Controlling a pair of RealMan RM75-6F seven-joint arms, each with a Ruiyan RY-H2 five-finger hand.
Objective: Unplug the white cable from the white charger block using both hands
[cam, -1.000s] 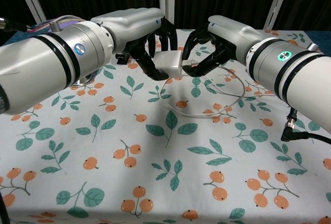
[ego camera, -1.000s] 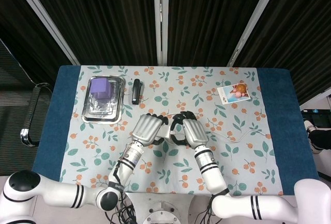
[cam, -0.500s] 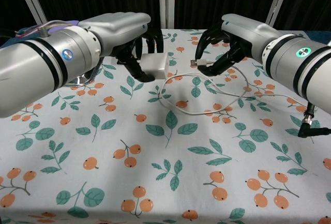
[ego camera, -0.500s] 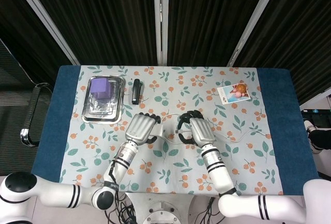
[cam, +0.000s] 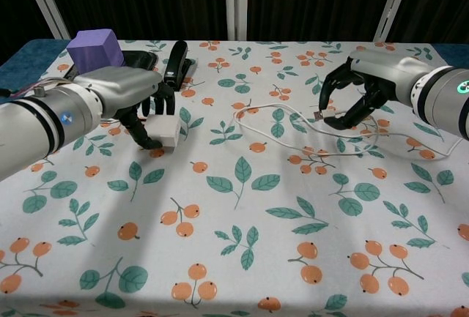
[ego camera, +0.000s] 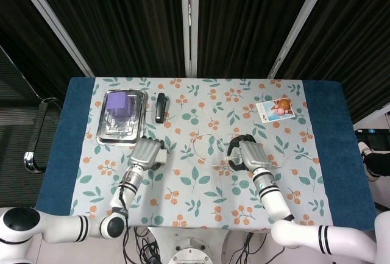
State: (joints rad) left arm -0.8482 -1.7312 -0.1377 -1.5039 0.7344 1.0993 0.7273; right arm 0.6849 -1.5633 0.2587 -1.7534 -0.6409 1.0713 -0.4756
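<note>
The white charger block (cam: 167, 132) is low over the tablecloth at the left, and my left hand (cam: 135, 94) grips it from the left side. In the head view this block (ego camera: 160, 153) shows at the right edge of my left hand (ego camera: 145, 152). The white cable (cam: 293, 141) lies looped on the cloth, separate from the block. Its plug end (cam: 320, 116) is pinched in my right hand (cam: 359, 86), which hovers at the right. The head view shows my right hand (ego camera: 250, 156) beside the cable loop (ego camera: 201, 148).
A metal tray (ego camera: 138, 119) with a purple cube (cam: 95, 48) stands at the back left. A black oblong object (cam: 176, 61) lies next to it. A small picture card (ego camera: 275, 109) lies at the back right. Blue table margins (ego camera: 332, 148) flank the patterned cloth.
The plug has come out of the block. My left hand carried the block left and down toward the cloth; my right hand drew the cable end to the right.
</note>
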